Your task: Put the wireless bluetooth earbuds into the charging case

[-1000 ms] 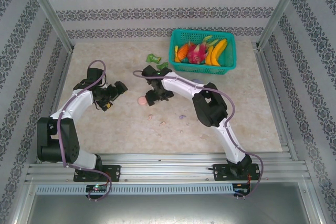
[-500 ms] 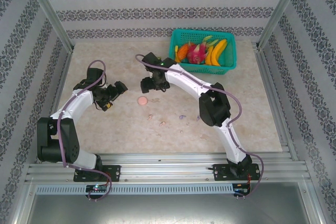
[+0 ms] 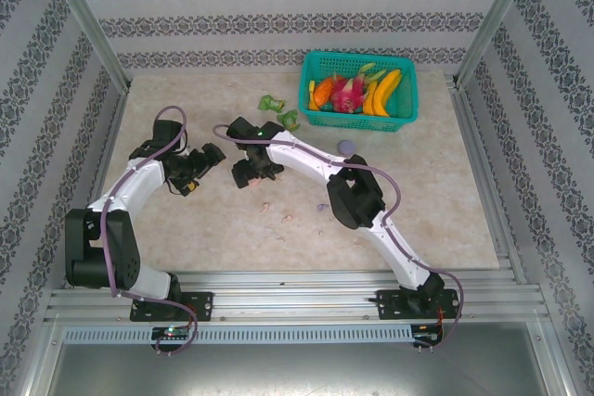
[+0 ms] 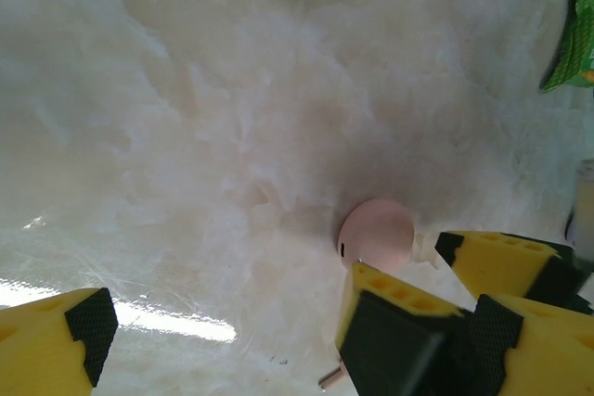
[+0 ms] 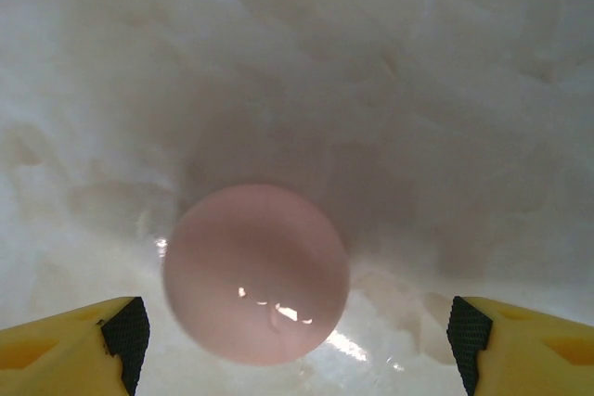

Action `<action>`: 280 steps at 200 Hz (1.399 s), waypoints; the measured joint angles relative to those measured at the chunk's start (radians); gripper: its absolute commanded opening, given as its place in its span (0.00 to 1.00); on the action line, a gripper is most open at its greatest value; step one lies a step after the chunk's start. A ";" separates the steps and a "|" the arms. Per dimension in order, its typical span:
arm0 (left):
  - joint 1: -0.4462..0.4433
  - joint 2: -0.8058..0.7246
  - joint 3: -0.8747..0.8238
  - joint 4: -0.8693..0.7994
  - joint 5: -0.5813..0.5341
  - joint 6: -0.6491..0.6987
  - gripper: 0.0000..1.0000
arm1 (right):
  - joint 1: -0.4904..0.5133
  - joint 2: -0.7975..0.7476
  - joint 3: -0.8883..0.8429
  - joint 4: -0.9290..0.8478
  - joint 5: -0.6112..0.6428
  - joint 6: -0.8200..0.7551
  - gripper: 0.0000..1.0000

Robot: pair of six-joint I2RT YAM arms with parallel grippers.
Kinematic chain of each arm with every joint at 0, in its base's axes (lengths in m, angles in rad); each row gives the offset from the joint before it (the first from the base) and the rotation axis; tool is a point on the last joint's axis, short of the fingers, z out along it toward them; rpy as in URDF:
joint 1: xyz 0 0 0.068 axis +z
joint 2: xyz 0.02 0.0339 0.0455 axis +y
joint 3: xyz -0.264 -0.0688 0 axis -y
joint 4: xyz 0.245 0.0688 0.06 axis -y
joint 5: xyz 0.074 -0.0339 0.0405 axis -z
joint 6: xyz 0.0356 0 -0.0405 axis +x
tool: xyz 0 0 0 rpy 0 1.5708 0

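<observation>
Right end effector (image 5: 294, 333): mine, fingers spread wide and gripping nothing; it hangs low over the surface.
Pale pink, round, glossy plastic charging case (image 5: 255, 271): lies on the surface between my right fingertips (image 5: 121, 331); there is a gap on each side and no pad touches it.
Left end effector (image 4: 227, 326): mine, jaws fully apart and empty; it sits near the right one, and my left wrist view has the pink case just beyond one yellow, black-padded finger.
Tiny pale pink plastic earbud (image 3: 266, 206): loose on the surface, on the arm-base side of my right end effector and apart from the case.
Tiny pale purple plastic earbud (image 3: 322, 207): loose on the surface, close beside my right arm.
Pale purple round case (image 3: 346, 146): just beside my right arm, on its far side.
Beige marbled surface (image 3: 445, 201): carries everything.
Teal plastic basket of fruit (image 3: 408, 104): far corner; crumpled green wrappers (image 3: 271, 102) lie to its left.
</observation>
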 measured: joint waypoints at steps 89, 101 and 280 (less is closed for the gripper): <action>0.000 -0.006 0.000 0.000 -0.001 0.000 1.00 | 0.000 0.011 -0.032 -0.004 0.045 -0.023 0.86; 0.000 -0.008 0.000 0.000 -0.002 0.000 1.00 | -0.003 0.002 -0.047 0.010 0.050 -0.025 0.85; 0.000 -0.041 -0.021 0.002 -0.010 -0.027 1.00 | -0.065 -0.048 0.132 -0.031 0.060 0.304 0.84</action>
